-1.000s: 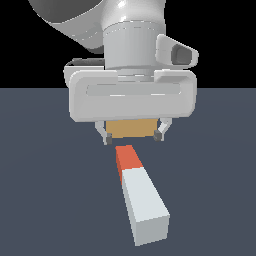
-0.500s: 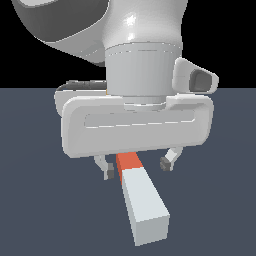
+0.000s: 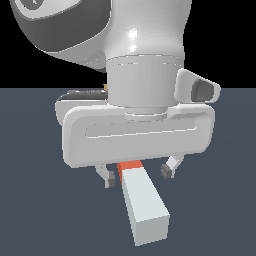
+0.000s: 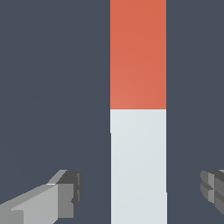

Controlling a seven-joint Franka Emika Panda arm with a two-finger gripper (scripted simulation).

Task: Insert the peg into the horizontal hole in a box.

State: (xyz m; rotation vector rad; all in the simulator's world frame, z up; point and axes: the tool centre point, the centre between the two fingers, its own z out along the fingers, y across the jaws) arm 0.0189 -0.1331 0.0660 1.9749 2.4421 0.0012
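The peg [image 3: 144, 201] lies flat on the dark floor, a long pale grey-white bar with a short red-orange end [image 3: 128, 166] tucked under my hand. My gripper [image 3: 138, 176] hangs just above it, open, one finger on each side of the bar without touching it. In the wrist view the peg [image 4: 138, 166] runs between the two fingertips [image 4: 65, 192], its red-orange part [image 4: 138, 54] lying beyond them. The box and its hole are hidden behind my hand in the exterior view and are outside the wrist view.
My large white hand body [image 3: 137, 132] and the arm above it fill most of the exterior view. The dark grey-blue floor [image 3: 35, 210] spreads on both sides of the peg.
My hand has come forward and down over the peg, growing larger in the exterior view. The tan box seen behind the fingers one second ago is now covered. The peg has not moved.
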